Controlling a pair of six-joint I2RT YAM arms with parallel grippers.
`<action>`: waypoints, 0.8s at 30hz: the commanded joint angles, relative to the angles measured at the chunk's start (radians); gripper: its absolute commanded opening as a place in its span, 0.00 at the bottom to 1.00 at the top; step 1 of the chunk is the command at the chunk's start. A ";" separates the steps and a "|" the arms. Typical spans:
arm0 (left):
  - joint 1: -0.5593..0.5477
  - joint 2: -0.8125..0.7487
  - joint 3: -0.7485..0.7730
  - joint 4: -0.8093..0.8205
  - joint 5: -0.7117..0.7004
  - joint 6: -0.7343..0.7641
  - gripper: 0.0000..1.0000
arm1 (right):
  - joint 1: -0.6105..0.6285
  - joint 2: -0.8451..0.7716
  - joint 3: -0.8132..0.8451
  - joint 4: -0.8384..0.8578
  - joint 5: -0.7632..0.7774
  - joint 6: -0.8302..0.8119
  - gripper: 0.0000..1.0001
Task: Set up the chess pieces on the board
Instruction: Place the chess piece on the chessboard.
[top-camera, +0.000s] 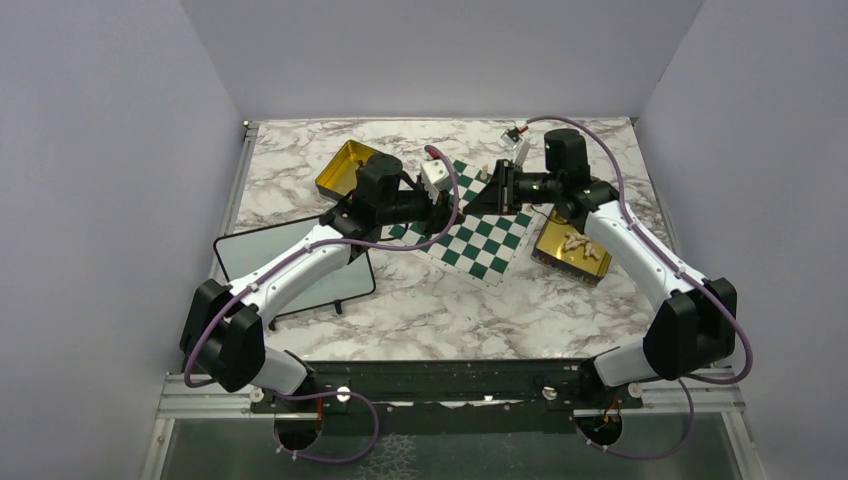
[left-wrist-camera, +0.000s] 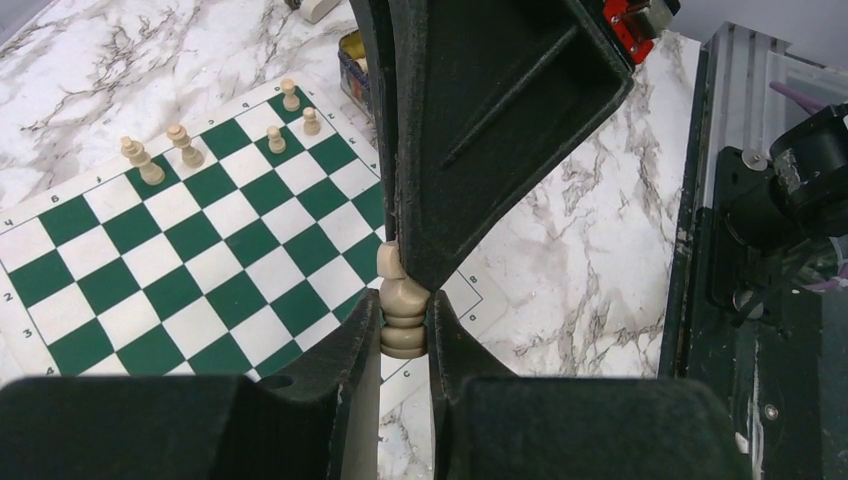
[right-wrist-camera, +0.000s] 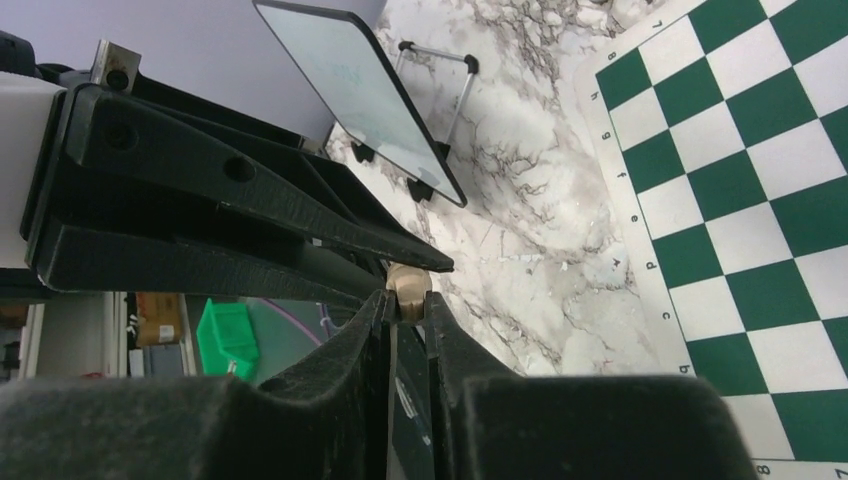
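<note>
Observing beige chess piece (left-wrist-camera: 403, 332) hanging in the air over the board (left-wrist-camera: 200, 250), being pinched at its base by the left gripper (left-wrist-camera: 404, 312) and at its head by the right gripper (right-wrist-camera: 407, 300), both clamping it tip to tip.

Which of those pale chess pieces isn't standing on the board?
The chess piece pinched in the left claw; the five others stand upright on squares of the board, near one corner.

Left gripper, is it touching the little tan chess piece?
Touching. Left wrist view: the left gripper pinches the chess piece from both sides, no gap.
</note>
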 joint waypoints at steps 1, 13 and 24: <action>-0.001 -0.032 -0.015 0.038 0.027 0.020 0.06 | 0.000 -0.005 -0.015 0.046 -0.059 0.029 0.15; -0.001 -0.031 0.010 -0.066 -0.148 -0.016 0.97 | 0.001 -0.010 0.003 -0.027 0.213 -0.062 0.01; 0.018 -0.135 -0.033 -0.198 -0.374 -0.144 0.99 | 0.001 0.057 0.085 -0.117 0.836 -0.128 0.01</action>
